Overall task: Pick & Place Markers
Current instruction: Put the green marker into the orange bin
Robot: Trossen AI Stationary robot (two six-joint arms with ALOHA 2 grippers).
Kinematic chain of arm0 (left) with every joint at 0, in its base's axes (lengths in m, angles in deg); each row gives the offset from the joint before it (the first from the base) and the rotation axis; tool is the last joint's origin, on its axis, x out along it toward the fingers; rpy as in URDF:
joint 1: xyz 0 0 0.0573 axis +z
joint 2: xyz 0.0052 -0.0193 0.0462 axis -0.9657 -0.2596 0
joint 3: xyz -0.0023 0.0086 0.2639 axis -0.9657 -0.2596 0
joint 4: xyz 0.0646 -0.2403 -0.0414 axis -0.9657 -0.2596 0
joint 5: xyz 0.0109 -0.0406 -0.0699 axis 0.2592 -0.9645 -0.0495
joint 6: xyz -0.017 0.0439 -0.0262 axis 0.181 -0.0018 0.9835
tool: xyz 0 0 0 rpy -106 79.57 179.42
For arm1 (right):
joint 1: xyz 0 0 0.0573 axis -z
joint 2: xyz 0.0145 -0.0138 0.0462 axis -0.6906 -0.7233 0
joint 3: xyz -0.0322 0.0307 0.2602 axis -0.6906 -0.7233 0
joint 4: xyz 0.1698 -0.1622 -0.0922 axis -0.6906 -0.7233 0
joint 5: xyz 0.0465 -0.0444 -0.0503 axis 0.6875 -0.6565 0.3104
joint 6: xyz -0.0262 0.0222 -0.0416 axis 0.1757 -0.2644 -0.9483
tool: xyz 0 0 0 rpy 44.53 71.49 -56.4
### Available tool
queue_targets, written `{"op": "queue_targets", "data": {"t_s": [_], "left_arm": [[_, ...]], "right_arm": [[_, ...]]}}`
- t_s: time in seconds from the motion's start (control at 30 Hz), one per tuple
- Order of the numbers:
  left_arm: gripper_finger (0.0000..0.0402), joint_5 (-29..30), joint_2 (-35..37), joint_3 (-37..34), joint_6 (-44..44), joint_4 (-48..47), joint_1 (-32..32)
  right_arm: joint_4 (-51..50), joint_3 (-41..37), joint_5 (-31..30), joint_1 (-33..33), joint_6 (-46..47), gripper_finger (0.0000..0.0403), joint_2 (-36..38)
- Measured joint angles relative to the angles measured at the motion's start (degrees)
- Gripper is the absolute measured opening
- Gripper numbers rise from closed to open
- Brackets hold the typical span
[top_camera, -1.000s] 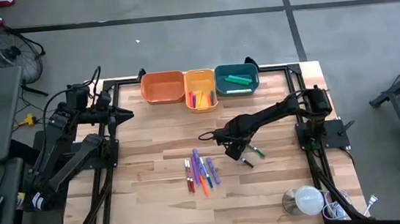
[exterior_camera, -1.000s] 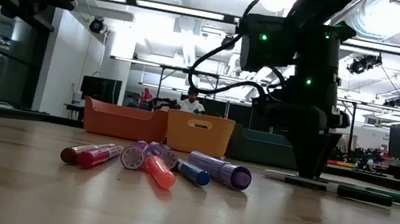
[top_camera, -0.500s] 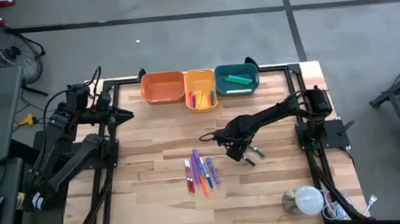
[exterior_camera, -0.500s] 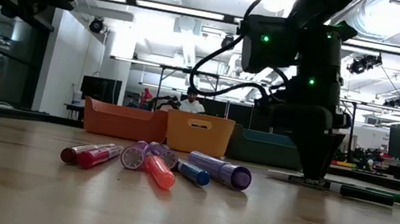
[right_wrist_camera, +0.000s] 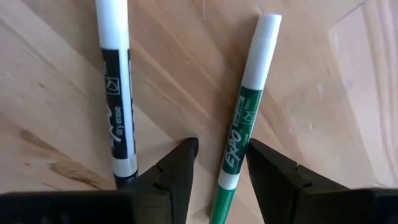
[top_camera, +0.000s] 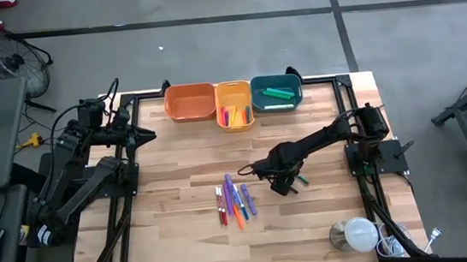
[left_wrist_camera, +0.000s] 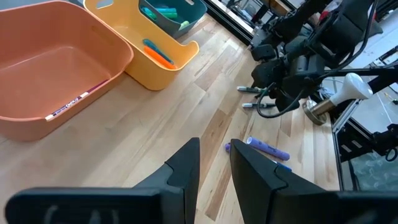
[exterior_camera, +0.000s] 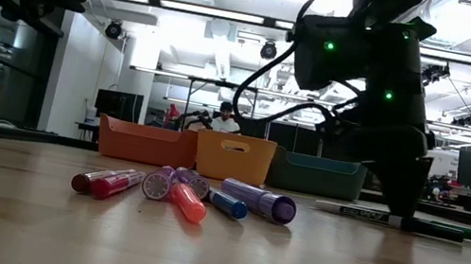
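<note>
Two dry-erase markers lie flat on the wooden table right of centre: a green one and a black one. My right gripper points down over them, open. Its fingers stand on either side of the green marker's barrel without touching it, and the black marker lies just outside one finger. In the high view this gripper is right of a cluster of coloured markers lying flat mid-table. My left gripper waits open, raised at the table's far left.
Three bins stand in a row at the far edge: orange, yellow and teal, each with markers inside. A white-domed object on a metal base stands at the near right corner. Bare wood lies left of the cluster.
My right gripper has slid a little toward the table's right edge, staying low and pointing down, from beside the black marker to over the green one. The black marker has shifted slightly to the right; the other markers have not moved.
</note>
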Motion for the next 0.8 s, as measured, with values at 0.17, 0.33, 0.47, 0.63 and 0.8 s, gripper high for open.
{"op": "queue_targets", "data": {"t_s": [0.17, 0.33, 0.47, 0.63, 0.8], "left_arm": [[0.0088, -0.02, 0.0, 0.0, 0.0, 0.0, 0.0], [0.0088, -0.2, 0.0, -0.01, 0.0, 0.0, 0.0], [0.0088, -0.17, 0.0, 0.0, -0.37, 0.0, 0.0], [0.0088, -0.15, 0.01, -0.01, -0.61, 0.0, 0.0], [0.0088, -0.13, 0.0, -0.01, -0.61, 0.0, 0.0]], "right_arm": [[0.69, 0.0, 0.92, 0.39, 0.0, 0.0106, -0.02], [1.12, 0.0, 0.74, 0.38, 0.02, 0.0061, -0.02], [1.13, 0.0, 0.43, 0.37, 0.0, 0.0029, 0.0], [1.69, 0.0, 0.88, 0.42, -0.44, 0.0021, 0.0], [1.92, 0.0, 1.06, 0.45, -0.77, 0.0021, 0.01]]}}
